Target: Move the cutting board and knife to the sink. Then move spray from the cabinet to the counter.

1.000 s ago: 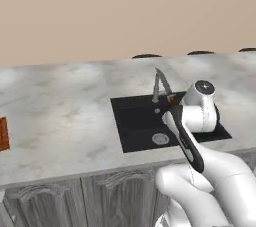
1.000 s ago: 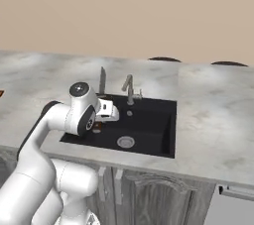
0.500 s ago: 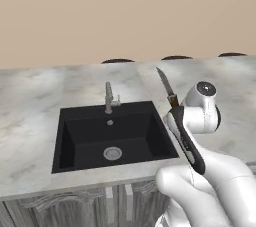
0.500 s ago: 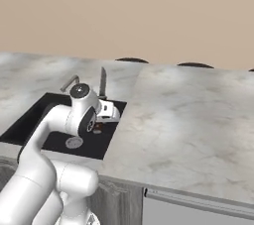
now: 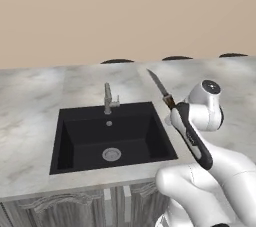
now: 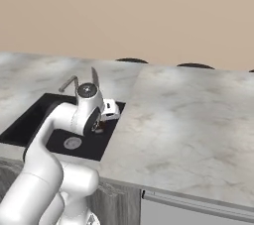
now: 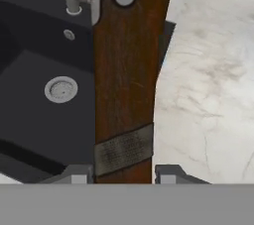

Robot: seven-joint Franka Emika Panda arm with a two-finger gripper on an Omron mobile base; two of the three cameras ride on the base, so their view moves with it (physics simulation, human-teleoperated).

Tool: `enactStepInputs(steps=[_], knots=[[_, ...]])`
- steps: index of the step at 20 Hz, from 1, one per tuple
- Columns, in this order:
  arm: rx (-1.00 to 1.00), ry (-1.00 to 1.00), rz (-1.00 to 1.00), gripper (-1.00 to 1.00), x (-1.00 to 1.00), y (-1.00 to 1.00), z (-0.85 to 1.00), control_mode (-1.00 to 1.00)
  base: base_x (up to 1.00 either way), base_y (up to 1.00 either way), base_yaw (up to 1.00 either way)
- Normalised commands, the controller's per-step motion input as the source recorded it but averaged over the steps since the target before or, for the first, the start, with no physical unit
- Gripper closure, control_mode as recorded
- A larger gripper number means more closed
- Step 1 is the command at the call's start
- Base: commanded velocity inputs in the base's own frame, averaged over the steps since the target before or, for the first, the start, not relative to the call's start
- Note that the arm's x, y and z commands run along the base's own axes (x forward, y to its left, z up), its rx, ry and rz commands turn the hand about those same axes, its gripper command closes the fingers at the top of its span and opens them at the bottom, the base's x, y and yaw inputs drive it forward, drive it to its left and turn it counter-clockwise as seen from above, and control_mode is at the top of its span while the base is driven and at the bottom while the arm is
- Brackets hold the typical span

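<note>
My gripper (image 7: pixel 124 174) is shut on the knife (image 7: pixel 126 70), whose dark brown handle runs up between the fingertips. In the left base view the knife (image 5: pixel 159 85) points up and away, its silver blade over the right rim of the sink (image 5: pixel 150 138), with the gripper (image 5: pixel 172 113) just below it. From the right base view the blade (image 6: pixel 94 76) rises behind the wrist, above the sink (image 6: pixel 30 117). The black basin (image 7: pixel 30 55) lies to the left of the handle and the marble counter (image 7: pixel 208 80) to the right. The cutting board, spray and cabinet are out of view.
A thin grey faucet (image 5: pixel 108 98) stands at the back rim of the sink. The counter (image 6: pixel 188 115) stretches wide to the right. Dark round stool tops (image 5: pixel 117 61) show behind its far edge. Grey wood fronts (image 5: pixel 75 206) run below the counter.
The whole picture has shifted as the base drove sideways, so the sink now sits further left in both base views. The knife stays gripped in the same pose.
</note>
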Motion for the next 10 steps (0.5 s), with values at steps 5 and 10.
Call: enactStepInputs(steps=[5, 10], knots=[[-0.13, 0.02, 0.37, 1.00, -0.02, 0.50, 0.00, -1.00, 0.00, 0.00, 0.00], [-0.30, 0.13, 0.37, 1.00, 0.00, 0.53, 0.00, -1.00, 0.00, 0.00, 0.00]])
